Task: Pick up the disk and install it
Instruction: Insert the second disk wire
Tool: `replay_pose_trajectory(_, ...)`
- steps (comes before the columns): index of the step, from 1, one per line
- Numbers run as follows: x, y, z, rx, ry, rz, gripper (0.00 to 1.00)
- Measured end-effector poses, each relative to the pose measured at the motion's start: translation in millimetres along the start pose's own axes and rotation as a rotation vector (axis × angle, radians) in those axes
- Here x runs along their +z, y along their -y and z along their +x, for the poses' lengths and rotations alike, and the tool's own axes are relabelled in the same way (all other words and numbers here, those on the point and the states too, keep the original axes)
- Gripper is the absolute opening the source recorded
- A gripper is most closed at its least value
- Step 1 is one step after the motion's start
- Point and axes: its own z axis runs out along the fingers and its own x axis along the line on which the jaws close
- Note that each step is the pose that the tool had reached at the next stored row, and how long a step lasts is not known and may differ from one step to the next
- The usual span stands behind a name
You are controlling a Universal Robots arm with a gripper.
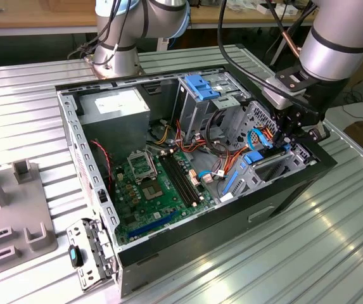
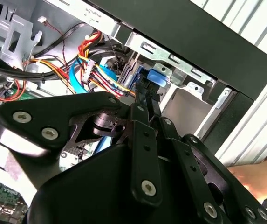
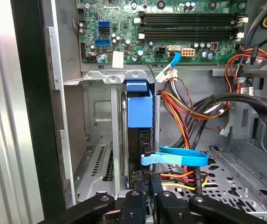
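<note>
Exterior view: arm bent down, end effector [image 1: 293,134] over disk [image 1: 267,161].

From my station the exterior view is evenly bright, lit from above. The ribbed tabletop [image 1: 282,253] throws pale glare streaks toward the lower right of the frame, and the silver arm segment [image 1: 343,38] at upper right carries a soft highlight. The computer case [image 1: 92,183] interior sits in mild shadow. In the second wrist view the black claw [image 2: 142,100] looms dark and slightly soft across the lower frame. The first wrist view reads sharp on the motherboard [image 3: 170,32], darker in the drive bay [image 3: 100,154].
</note>
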Motion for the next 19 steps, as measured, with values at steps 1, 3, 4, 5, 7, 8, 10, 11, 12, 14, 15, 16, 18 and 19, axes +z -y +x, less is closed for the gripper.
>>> replay_pose_trajectory(1,0.5,-0.2,0.1,0.005,0.0053,-0.0001,0.16)
replay_pose_trajectory(3,0.5,-0.1,0.1,0.006,0.0104,-0.0003,0.16)
replay_pose_trajectory(4,0.8,-0.2,0.1,0.006,0.0121,0.0,0.16)
replay_pose_trajectory(5,1.0,-0.2,0.3,0.006,0.0135,0.0008,0.16)
replay_pose_trajectory(7,1.6,-0.3,0.6,0.007,0.0164,0.0032,0.16)
replay_pose_trajectory(8,2.1,-0.5,1.1,0.007,0.0173,0.0054,0.16)
replay_pose_trajectory(10,2.5,-1.4,2.2,0.008,0.0186,0.0072,0.16)
replay_pose_trajectory(11,2.5,-1.7,2.4,0.008,0.0191,0.0074,0.16)
replay_pose_trajectory(12,2.4,-2.1,2.4,0.008,0.0201,0.0076,0.16)
replay_pose_trajectory(14,2.3,-3.2,2.6,0.009,0.0268,0.0078,0.16)
replay_pose_trajectory(15,2.2,-3.7,2.7,0.01,0.0297,0.0078,0.16)
replay_pose_trajectory(16,2.7,-3.9,3.3,0.01,0.0315,0.008,0.16)
replay_pose_trajectory(18,4.0,-4.2,4.8,0.011,0.0336,0.0082,0.16)
replay_pose_trajectory(19,4.3,-4.2,5.1,0.011,0.0345,0.0081,0.16)
